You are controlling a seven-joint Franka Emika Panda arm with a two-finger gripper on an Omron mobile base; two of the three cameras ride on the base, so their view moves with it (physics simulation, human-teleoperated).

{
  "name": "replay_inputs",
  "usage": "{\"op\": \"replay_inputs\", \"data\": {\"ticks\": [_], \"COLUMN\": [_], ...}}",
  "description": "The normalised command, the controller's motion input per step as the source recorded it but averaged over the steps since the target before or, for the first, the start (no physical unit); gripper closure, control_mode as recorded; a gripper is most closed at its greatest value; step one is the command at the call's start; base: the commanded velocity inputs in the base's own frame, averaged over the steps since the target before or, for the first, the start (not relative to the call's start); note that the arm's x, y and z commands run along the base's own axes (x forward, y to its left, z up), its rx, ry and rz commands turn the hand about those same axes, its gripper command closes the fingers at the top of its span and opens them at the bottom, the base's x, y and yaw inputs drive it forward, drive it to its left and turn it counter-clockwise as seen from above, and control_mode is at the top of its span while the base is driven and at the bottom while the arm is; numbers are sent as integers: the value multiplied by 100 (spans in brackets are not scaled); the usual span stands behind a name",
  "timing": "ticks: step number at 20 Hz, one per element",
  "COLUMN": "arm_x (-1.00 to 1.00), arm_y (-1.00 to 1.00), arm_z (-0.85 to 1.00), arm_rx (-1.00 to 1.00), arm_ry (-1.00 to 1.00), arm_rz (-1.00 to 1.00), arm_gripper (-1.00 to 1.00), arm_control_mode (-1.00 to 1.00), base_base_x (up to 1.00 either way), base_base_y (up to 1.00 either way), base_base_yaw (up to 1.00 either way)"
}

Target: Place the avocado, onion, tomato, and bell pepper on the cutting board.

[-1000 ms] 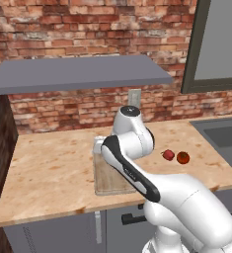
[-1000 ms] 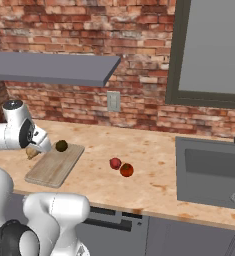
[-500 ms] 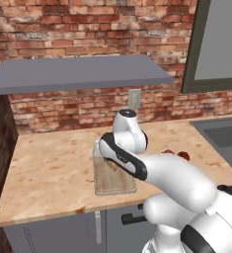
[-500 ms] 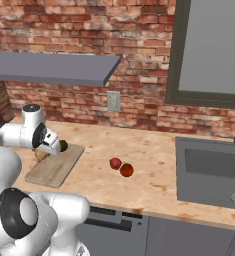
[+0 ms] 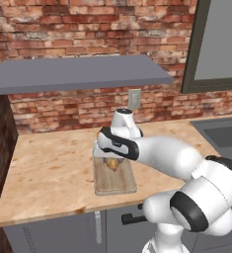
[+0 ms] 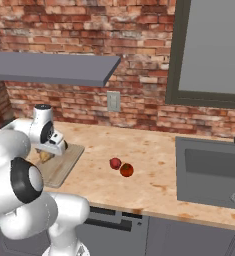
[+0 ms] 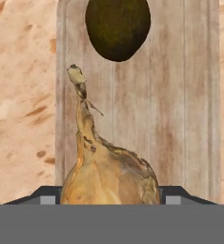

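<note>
My gripper (image 7: pixel 109 198) is shut on the tan onion (image 7: pixel 108 174), whose pointed stem tip reaches toward the dark avocado (image 7: pixel 117 28) lying further along the wooden cutting board (image 7: pixel 180 95). The onion (image 5: pixel 112 163) hangs just over the board (image 5: pixel 115 182) under my hand. From the right, the gripper (image 6: pixel 49 152) holds the onion (image 6: pixel 45 157) over the board (image 6: pixel 66 162). The crimson bell pepper (image 6: pixel 115 163) and the orange-red tomato (image 6: pixel 127 170) lie side by side on the counter, right of the board.
A sink (image 6: pixel 209 167) is set into the counter at the far right. A grey shelf (image 5: pixel 78 74) hangs over the board against the brick wall. Bare counter (image 5: pixel 48 173) stretches left of the board.
My hand has carried the onion rightward from the board's left edge to over the board, near the avocado. The pepper and tomato have stayed put.
</note>
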Motion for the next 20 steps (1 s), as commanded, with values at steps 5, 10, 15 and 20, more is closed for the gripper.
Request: {"op": "replay_inputs", "data": {"ticks": [5,10,15,20], "arm_x": [12,14,8,3], "arm_y": [17,15,0,0], "arm_z": [-22,-21,-25,-35], "arm_rx": [-3,-3,-2,-3], "arm_ry": [13,14,11,10], "arm_rz": [0,0,0,0], "arm_gripper": [100,100,100,100], "arm_control_mode": [-100,-100,-100,-100], "base_base_x": [0,0,0,0], "base_base_y": [0,0,0,0], "base_base_yaw": [0,0,0,0]}}
